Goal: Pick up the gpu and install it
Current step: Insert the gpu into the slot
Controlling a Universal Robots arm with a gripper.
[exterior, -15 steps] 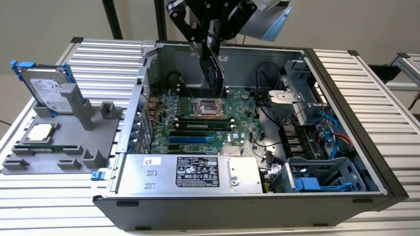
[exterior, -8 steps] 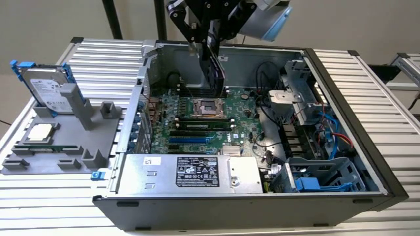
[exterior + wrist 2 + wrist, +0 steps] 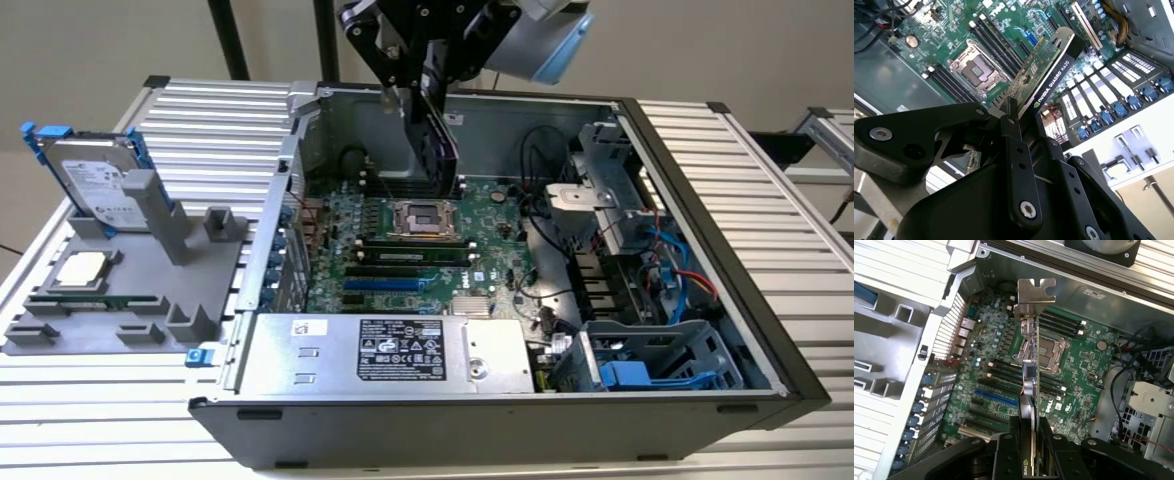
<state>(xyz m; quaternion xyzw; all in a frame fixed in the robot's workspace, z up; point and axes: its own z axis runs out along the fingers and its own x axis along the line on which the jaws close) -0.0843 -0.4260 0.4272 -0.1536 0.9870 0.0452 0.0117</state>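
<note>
At the exterior view's upper centre my gripper (image 3: 420,85) clamped the gpu (image 3: 441,140) above the motherboard (image 3: 334,215). The hold seemed narrow; a tilted card could have scraped it.

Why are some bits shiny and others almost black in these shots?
First wrist view: the bracket of the gpu catches the light, bright against the motherboard. Second wrist view: the black end effector gripping the gpu looks dark in the foreground. Exterior view: the ribbed table looks pale, the computer case interior shaded.
</note>
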